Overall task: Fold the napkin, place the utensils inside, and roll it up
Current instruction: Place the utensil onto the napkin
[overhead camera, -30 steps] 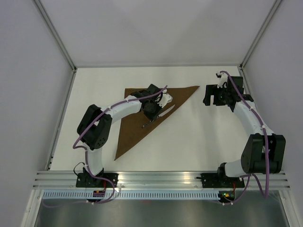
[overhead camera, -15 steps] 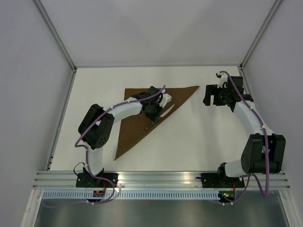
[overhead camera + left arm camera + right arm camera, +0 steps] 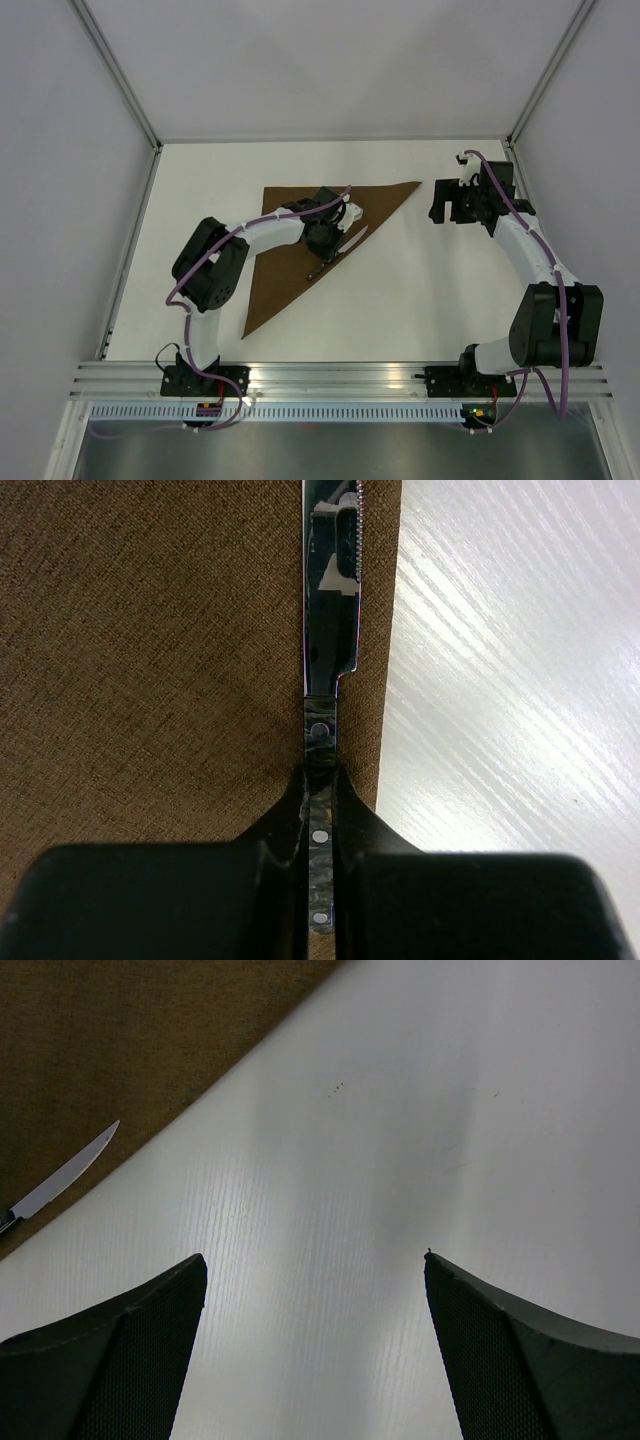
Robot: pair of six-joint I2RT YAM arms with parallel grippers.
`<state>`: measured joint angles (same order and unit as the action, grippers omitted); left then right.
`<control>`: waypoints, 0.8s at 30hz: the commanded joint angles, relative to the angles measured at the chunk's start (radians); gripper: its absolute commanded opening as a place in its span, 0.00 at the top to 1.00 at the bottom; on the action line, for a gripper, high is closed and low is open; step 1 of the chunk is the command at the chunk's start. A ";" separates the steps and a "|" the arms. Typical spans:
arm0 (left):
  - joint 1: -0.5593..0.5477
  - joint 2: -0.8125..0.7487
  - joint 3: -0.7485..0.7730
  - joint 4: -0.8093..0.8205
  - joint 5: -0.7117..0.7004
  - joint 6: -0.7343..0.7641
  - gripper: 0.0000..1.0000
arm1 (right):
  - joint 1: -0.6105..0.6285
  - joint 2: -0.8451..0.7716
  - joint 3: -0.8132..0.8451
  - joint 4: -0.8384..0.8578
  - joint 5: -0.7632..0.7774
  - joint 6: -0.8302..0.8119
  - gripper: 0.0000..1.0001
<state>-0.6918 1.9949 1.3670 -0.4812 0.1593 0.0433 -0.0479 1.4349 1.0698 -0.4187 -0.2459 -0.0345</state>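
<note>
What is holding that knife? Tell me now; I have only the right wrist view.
Observer: The left jaws are shut on the knife, gripping it by the handle.
Operator: Report where it sits on the napkin.
Observer: The blade lies over the napkin, running right along the edge that borders the bare table.
</note>
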 commanded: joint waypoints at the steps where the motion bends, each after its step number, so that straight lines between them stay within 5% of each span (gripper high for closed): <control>1: -0.006 0.019 -0.003 0.029 0.011 -0.033 0.98 | 0.002 -0.025 0.033 0.003 0.025 -0.002 0.06; 11: -0.006 0.013 -0.005 0.027 -0.001 -0.033 0.94 | 0.003 -0.022 0.033 0.001 0.023 -0.004 0.06; 24: -0.005 -0.034 0.001 0.018 0.002 -0.033 0.68 | 0.003 -0.025 0.033 -0.003 0.022 -0.002 0.05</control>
<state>-0.6926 1.9961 1.3670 -0.4744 0.1600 0.0364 -0.0479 1.4349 1.0698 -0.4191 -0.2455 -0.0399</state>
